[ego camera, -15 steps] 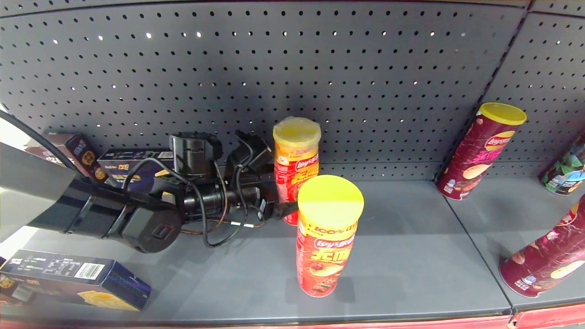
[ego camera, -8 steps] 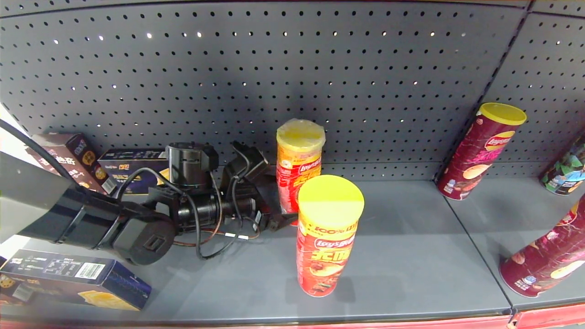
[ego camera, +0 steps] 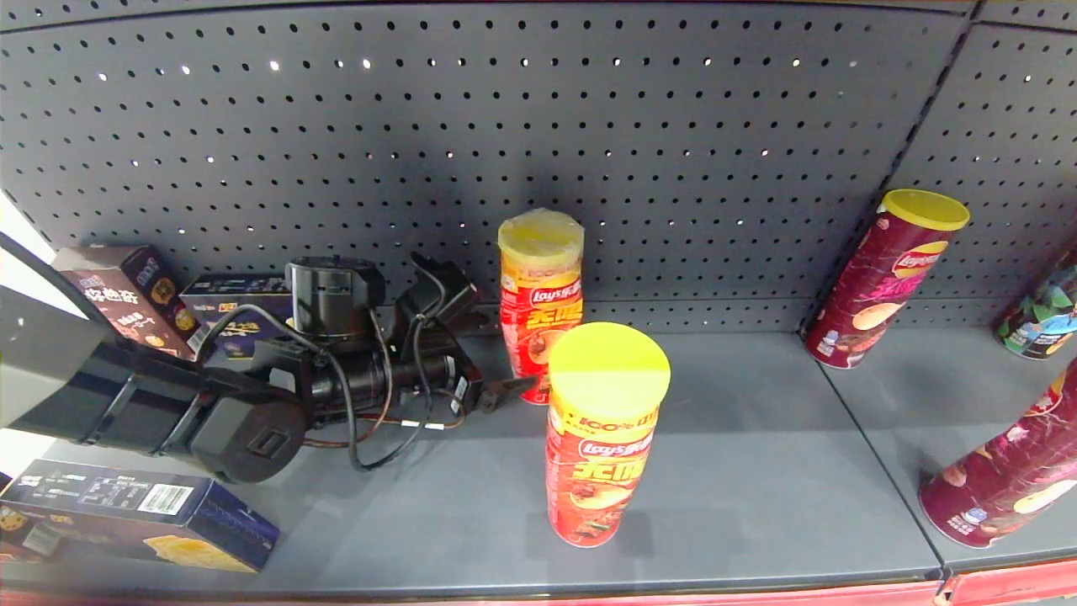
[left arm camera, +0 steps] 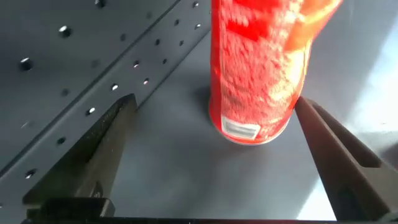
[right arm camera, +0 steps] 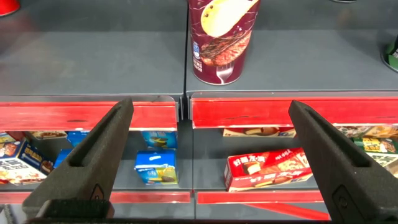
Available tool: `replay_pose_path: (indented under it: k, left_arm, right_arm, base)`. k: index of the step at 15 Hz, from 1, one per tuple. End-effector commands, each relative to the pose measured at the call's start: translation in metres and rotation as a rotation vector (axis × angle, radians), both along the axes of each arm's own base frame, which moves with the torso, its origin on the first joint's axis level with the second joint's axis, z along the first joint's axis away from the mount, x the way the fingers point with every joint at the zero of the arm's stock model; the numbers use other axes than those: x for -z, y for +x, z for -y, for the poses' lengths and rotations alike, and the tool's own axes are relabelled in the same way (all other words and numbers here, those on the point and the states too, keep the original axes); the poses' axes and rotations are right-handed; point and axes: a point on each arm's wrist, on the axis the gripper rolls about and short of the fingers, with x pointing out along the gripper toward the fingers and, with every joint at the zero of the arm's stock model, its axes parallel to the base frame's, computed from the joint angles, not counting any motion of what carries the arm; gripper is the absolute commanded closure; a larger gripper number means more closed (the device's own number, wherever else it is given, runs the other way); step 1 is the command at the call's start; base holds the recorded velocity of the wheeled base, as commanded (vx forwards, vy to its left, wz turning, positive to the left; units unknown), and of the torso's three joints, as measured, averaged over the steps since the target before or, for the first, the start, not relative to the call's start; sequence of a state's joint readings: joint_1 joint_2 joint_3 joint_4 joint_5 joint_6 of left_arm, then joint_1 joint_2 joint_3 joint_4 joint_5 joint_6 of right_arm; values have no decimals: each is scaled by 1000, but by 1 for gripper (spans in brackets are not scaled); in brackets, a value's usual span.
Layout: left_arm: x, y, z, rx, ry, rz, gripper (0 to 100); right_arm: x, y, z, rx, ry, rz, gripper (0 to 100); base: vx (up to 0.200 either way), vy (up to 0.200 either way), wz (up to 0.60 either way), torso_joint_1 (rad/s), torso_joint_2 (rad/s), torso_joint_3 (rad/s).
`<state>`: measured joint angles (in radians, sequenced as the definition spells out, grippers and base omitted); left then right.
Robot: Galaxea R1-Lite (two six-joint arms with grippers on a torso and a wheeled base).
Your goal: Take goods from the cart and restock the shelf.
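We see logos on the near can [ego camera: 599, 454] and the far can [ego camera: 538, 316], and a barcode label [ego camera: 166, 499] on the near left box [ego camera: 92, 526].

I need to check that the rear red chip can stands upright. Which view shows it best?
The head view: the rear red can stands whole, lid to base, upright near the pegboard. The left wrist view gives just its lower part, close up. The right wrist view faces other shelves and a maroon can.

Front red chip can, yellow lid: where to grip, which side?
Probably mid-body of the front red can, coming in over the front edge of the shelf. It stands upright, a plain round tube; the rear red can stands close behind it, so that side is crowded.
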<state>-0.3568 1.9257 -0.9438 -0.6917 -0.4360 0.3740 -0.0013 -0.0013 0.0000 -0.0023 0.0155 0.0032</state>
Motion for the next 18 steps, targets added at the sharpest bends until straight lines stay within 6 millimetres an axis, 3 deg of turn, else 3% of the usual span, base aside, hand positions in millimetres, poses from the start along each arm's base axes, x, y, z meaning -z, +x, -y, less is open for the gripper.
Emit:
replay_pose_path:
  k: [1, 9, 12, 18]
  left_arm:
    - [-3, -1, -4, -9, -2, 6, 0]
    - [-4, 3, -10, -55, 2, 18, 0]
    - [-18, -4, -19, -113, 1, 60, 0]
    - [-20, -1, -21, -214, 57, 93, 0]
  right_arm:
    - [0, 0, 0, -3, 0, -1, 0]
    - [0, 0, 0, 0, 0, -1, 0]
    - [0, 0, 0, 0, 0, -2, 0]
    - [0, 0, 0, 0, 0, -2, 0]
  base:
    - [0, 0, 0, 0, 0, 0]
    - [0, 0, 0, 0, 0, 0]
    - [0, 0, 0, 0, 0, 0]
    - [0, 0, 0, 0, 0, 0]
